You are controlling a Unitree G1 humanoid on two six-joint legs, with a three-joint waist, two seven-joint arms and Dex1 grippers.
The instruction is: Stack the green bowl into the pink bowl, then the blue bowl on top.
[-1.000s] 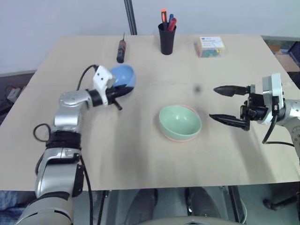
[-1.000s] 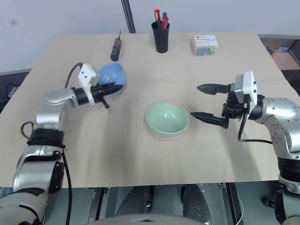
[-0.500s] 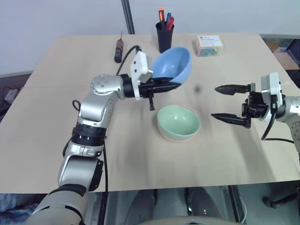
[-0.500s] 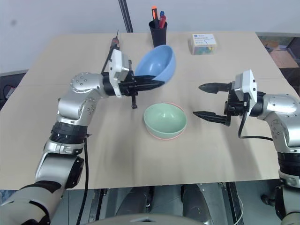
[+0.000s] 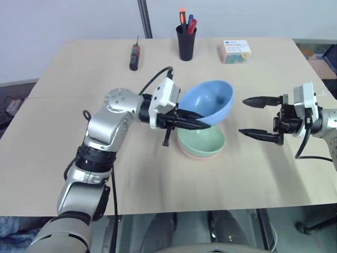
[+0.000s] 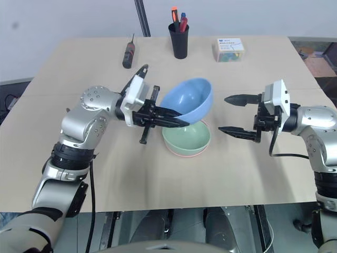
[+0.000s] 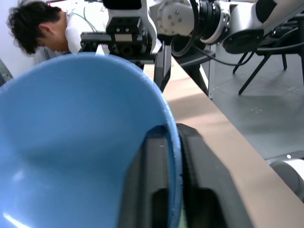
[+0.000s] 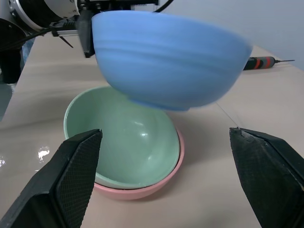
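Left tool point(image 6: 176, 120) clamped on the blue bowl's point(image 5: 208, 101) rim, one finger inside, one outside, plain in the left wrist view; bowl tilted in the air above the green bowl point(image 5: 202, 141); right wrist view shows green nested in the pink bowl point(image 8: 142, 189) mid-table, blue clear above; right tool point(image 5: 253, 117) fingers wide apart, holding nothing, beside the stack.

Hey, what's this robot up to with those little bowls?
It is stacking them. The green bowl already sits inside the pink bowl on the table. The left pincer pinches the rim of the blue bowl and holds it tilted in the air just above the other two, not yet set in. The right pincer waits open beside the stack, holding nothing. A pen cup, a screwdriver and a small box stand at the far edge.
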